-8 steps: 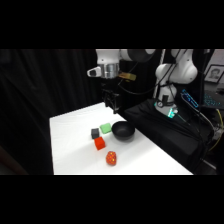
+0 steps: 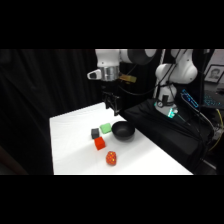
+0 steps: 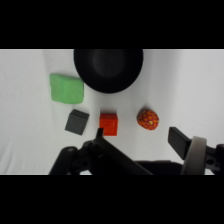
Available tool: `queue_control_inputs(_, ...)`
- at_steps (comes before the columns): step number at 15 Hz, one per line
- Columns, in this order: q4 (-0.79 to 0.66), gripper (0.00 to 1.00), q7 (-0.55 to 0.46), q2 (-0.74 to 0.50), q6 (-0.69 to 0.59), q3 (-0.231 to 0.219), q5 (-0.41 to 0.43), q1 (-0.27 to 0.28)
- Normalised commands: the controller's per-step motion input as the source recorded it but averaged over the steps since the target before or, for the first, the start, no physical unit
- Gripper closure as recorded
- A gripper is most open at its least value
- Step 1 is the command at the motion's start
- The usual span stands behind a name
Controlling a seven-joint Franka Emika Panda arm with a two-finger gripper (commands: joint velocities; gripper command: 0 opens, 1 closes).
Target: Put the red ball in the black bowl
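Side view shows the gripper [image 2: 112, 105] hanging above the far part of the white table [image 2: 75, 150], off to one side of the black bowl [image 2: 123, 131] and not touching it. The red ball [image 2: 111, 158] lies on the table nearer the camera, apart from the bowl. A red cube [image 2: 100, 144], a dark grey cube [image 2: 95, 133] and a green block [image 2: 105, 128] stand beside the bowl.

Wrist view shows the two fingers [image 3: 177, 141] spread apart with nothing between them. The ball [image 3: 148, 118] lies just beside the red cube [image 3: 108, 123], probably not touching, below the bowl [image 3: 108, 69].

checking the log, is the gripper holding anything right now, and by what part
Nothing is held. The gripper is open and empty above the table; the red ball lies untouched.
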Motion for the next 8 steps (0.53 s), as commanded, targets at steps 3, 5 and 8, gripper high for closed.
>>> queue_control_inputs(3,0.17,0.00,0.11,0.19,0.17,0.065,-0.032,0.059)
queue_control_inputs(5,0.20,0.00,0.10,0.23,0.19,0.051,-0.024,0.059)
queue_control_inputs(8,0.22,0.00,0.08,0.26,0.21,0.034,-0.033,0.051)
